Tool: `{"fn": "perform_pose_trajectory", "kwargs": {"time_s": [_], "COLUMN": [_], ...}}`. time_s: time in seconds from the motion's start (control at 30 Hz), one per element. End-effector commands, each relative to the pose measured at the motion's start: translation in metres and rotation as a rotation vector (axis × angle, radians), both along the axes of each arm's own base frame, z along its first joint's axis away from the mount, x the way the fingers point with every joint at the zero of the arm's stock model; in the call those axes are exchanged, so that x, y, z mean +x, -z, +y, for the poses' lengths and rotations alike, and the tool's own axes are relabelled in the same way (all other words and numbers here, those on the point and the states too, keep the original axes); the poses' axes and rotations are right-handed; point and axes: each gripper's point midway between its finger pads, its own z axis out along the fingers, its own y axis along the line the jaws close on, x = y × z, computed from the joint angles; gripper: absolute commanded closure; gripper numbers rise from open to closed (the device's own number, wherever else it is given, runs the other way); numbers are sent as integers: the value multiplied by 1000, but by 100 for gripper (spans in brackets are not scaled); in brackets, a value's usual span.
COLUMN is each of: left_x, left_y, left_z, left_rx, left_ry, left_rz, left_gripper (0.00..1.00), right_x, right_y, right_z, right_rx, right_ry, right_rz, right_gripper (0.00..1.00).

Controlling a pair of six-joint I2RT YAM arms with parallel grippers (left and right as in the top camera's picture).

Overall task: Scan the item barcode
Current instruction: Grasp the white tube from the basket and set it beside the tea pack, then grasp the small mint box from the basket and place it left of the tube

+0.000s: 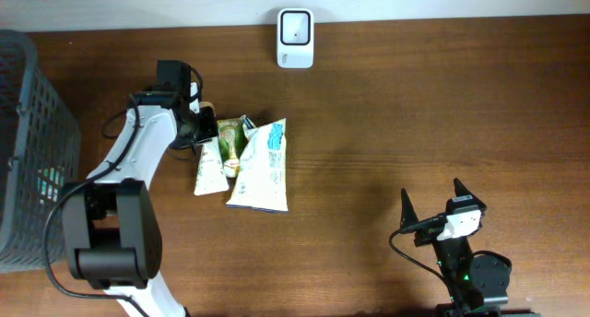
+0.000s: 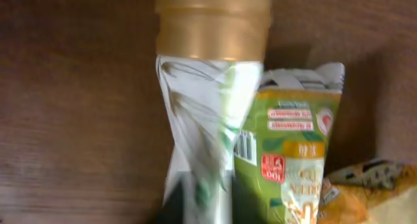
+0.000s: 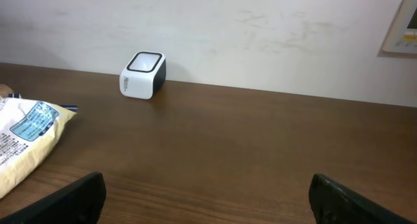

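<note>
Right jaws wide apart; left jaws unclear, at packets (image 1: 258, 168); wooden table (image 1: 415, 105), white wall (image 3: 260, 28).

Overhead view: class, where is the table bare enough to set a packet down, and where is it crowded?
Bare wood runs from the scanner right, down to the right hand, and between the packets and that hand. Crowded: left side, where basket, left hand and packets bunch.
</note>
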Motion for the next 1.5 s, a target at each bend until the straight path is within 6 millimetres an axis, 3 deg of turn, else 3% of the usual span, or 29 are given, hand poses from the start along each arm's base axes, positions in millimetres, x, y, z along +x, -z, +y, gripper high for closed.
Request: {"fn": "perform_pose_trajectory", "kwargs": {"time_s": [0.0, 0.03, 0.1, 0.17, 0.2, 0.23, 0.27, 0.33, 0.37, 0.43, 0.47, 0.53, 0.6, 0.7, 0.73, 0.77, 0.87, 0.97, 1.2, 1.27, 1.3, 1.33, 1.37, 1.47], "left_x": [7, 9, 19, 29, 26, 16, -4, -36, -71, -98, -117, -140, -145, -131, -125, -103, -85, -90, -104, -106, -107, -107, -106, -101], "left_y": [-14, -31, -82, -171, -231, -271, -309, -333, -332, -317, -299, -254, -212, -150, -131, -106, -75, -38, 26, 36, 39, 39, 38, 21], "left_z": [6, 7, 9, 22, 50, 81, 125, 179, 230, 267, 297, 337, 360, 378, 381, 370, 356, 350, 335, 332, 331, 331, 332, 338], "left_rx": [34, 46, 54, 67, 127, 203, 292, 354, 352, 347, 345, 325, 300, 250, 237, 171, 51, -8, -114, -122, -123, -122, -121, -120], "left_ry": [25, 59, 72, 40, -31, -116, -240, -421, -634, -784, -874, -973, -951, -758, -676, -441, -323, -325, -328, -328, -329, -329, -330, -377], "left_rz": [-36, -59, -143, -314, -433, -504, -568, -602, -570, -509, -448, -326, -229, -128, -98, -116, -131, -60, 69, 78, 80, 78, 76, 62], "left_gripper": [18, 12, 10, 5, 0, 1, 0, 1, 1, 1, 1, 1, 0, 0, 1, 0, 3, 26, 41, 45, 59, 86, 100, 100], "right_x": [0, 0, 0, 0, 0, 0, 0, 0, 0, 0, 0, 0, 0, 0, 0, 0, 0, 0, 0, 0, 0, 0, 0, 0], "right_y": [3, 3, 3, 3, 3, 3, 3, 3, 3, 3, 3, 3, 3, 3, 3, 3, 3, 3, 3, 3, 3, 3, 3, 3], "right_z": [-1, -1, -1, -1, -1, -1, -1, -1, -1, -1, -1, -1, -1, -1, -1, -1, -1, -1, -1, -1, -1, -1, -1, -1], "right_rx": [7, 7, 7, 7, 7, 7, 7, 7, 7, 7, 7, 7, 7, 7, 7, 7, 7, 7, 7, 7, 7, 7, 7, 7], "right_ry": [5, 4, 4, 4, 4, 4, 5, 4, 4, 4, 4, 5, 4, 5, 4, 5, 4, 4, 5, 5, 4, 4, 5, 4], "right_rz": [6, 6, 6, 6, 6, 6, 6, 6, 6, 6, 6, 6, 6, 6, 6, 6, 6, 6, 6, 6, 6, 6, 6, 6], "right_gripper": [2, 2, 2, 2, 2, 2, 2, 1, 1, 1, 2, 2, 2, 1, 1, 1, 1, 2, 1, 1, 1, 2, 1, 2]}}
